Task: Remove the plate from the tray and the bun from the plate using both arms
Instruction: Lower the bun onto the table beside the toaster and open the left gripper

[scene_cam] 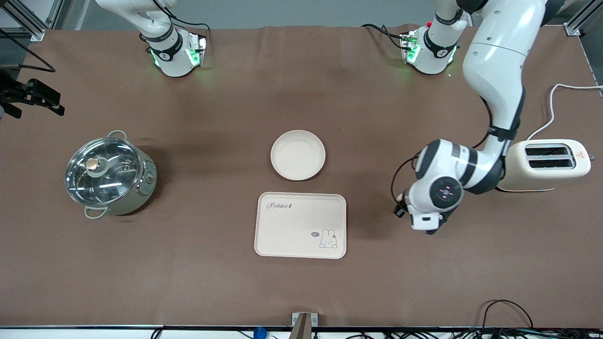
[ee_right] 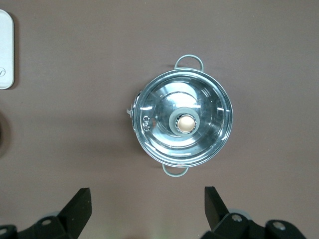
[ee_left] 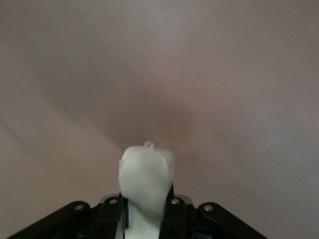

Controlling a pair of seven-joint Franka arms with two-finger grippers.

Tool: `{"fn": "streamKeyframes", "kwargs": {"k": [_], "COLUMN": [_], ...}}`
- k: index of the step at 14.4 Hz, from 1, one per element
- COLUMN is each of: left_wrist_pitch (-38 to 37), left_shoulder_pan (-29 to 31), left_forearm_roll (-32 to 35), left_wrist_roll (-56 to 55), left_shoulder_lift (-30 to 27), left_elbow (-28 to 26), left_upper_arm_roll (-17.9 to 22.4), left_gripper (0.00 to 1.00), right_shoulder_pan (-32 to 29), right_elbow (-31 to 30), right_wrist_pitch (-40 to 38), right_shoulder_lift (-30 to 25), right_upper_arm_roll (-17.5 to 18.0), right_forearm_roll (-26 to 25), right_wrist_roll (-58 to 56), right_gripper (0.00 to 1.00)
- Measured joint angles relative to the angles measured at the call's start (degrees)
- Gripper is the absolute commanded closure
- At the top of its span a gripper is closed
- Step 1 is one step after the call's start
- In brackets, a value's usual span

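The round cream plate lies empty on the brown table, just farther from the front camera than the rabbit tray. My left gripper is shut on the pale bun, which sticks out past the fingertips over bare table. In the front view the left arm's wrist hangs over the table between the tray and the toaster, and it hides the bun. My right gripper is open and empty, high over the table near the steel pot.
A rectangular cream tray with a rabbit drawing lies nearer the front camera than the plate; its edge shows in the right wrist view. A lidded steel pot stands toward the right arm's end. A cream toaster stands toward the left arm's end.
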Motion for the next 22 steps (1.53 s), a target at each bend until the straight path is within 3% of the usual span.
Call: {"fn": "streamKeyframes", "kwargs": {"k": [3, 5, 7, 9, 10, 16, 22], "left_wrist_pitch": [-0.04, -0.04, -0.04, -0.04, -0.03, -0.27, -15.3], "left_shoulder_pan": [3.3, 4.67, 5.48, 5.52, 5.51, 5.22, 5.81], "left_forearm_roll": [0.0, 0.0, 0.0, 0.0, 0.0, 0.01, 0.01], "left_wrist_roll": [3.81, 5.37, 6.5, 6.52, 6.52, 9.43, 24.09], "left_shoulder_lift": [0.4, 0.71, 0.79, 0.84, 0.84, -2.99, -13.81], "left_elbow": [-1.54, -2.06, -2.38, -2.45, -2.43, 0.15, 9.54], "left_upper_arm_roll": [-0.01, -0.01, -0.01, -0.11, -0.28, -1.31, -1.25], "left_gripper": [0.6, 0.41, 0.36, 0.17, 0.01, 0.0, 0.0], "right_shoulder_pan": [0.0, 0.0, 0.0, 0.0, 0.0, 0.0, 0.0], "right_elbow": [-0.01, -0.07, -0.15, -0.17, -0.18, -0.22, -0.27], "right_wrist_pitch": [0.03, 0.02, 0.02, 0.02, 0.03, 0.03, 0.04], "right_shoulder_lift": [0.0, 0.0, 0.0, 0.0, 0.0, 0.0, 0.0], "right_upper_arm_roll": [0.0, 0.0, 0.0, 0.0, 0.0, 0.0, 0.01], "right_forearm_roll": [0.06, 0.07, 0.07, 0.07, 0.07, 0.08, 0.18], "right_wrist_roll": [0.0, 0.0, 0.0, 0.0, 0.0, 0.0, 0.0], "right_gripper": [0.0, 0.0, 0.0, 0.0, 0.0, 0.0, 0.0]}}
